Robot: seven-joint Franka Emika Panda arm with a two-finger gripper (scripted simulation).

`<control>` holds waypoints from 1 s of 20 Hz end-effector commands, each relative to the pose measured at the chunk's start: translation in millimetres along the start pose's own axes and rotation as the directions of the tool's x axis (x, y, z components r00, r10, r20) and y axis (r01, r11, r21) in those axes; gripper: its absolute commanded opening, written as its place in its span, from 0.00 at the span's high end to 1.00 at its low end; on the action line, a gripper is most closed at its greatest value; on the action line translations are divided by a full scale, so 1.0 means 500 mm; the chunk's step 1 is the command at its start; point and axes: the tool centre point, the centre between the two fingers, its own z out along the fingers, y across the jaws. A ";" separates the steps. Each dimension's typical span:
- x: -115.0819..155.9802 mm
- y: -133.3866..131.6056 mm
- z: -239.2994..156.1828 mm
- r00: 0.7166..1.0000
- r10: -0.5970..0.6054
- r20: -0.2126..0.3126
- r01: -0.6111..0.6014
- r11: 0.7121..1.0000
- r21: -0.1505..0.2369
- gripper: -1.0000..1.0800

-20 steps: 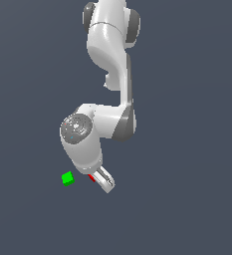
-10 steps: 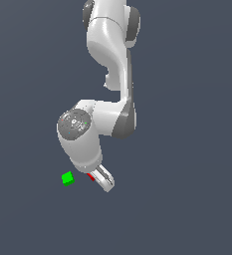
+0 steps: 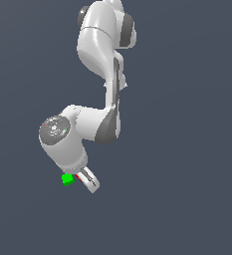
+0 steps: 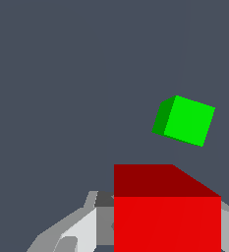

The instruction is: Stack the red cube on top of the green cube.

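The red cube (image 4: pixel 167 211) fills the near part of the wrist view, held between my gripper's fingers (image 4: pixel 71 231). In the exterior view only a thin red sliver of it (image 3: pixel 79 177) shows beside my gripper (image 3: pixel 87 182), which is shut on it. The green cube (image 3: pixel 66 179) rests on the grey floor just to the exterior view's left of the gripper, almost touching the arm's outline. In the wrist view the green cube (image 4: pixel 185 120) lies a little ahead of the red cube, apart from it.
The white arm's bulky wrist joint (image 3: pixel 60 137) hangs right above the cubes and hides part of the gripper. The floor (image 3: pixel 187 199) is plain dark grey.
The arm with the red cube has shifted toward the exterior view's left, closing the gap to the green cube. The green cube has not moved.
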 end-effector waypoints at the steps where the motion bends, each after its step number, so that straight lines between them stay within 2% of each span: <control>1: 0.028 0.032 0.020 1.000 0.001 0.000 -0.001 1.000 0.000 1.00; 7: 0.083 0.090 0.058 1.000 0.001 0.000 -0.001 1.000 0.000 1.00; 15: 0.102 0.107 0.070 1.000 0.001 0.000 -0.001 1.000 0.000 1.00; 16: 0.102 0.107 0.070 1.000 0.001 0.000 -0.001 1.000 0.000 0.04; 20: 0.102 0.107 0.070 1.000 0.001 0.000 -0.001 1.000 0.000 0.04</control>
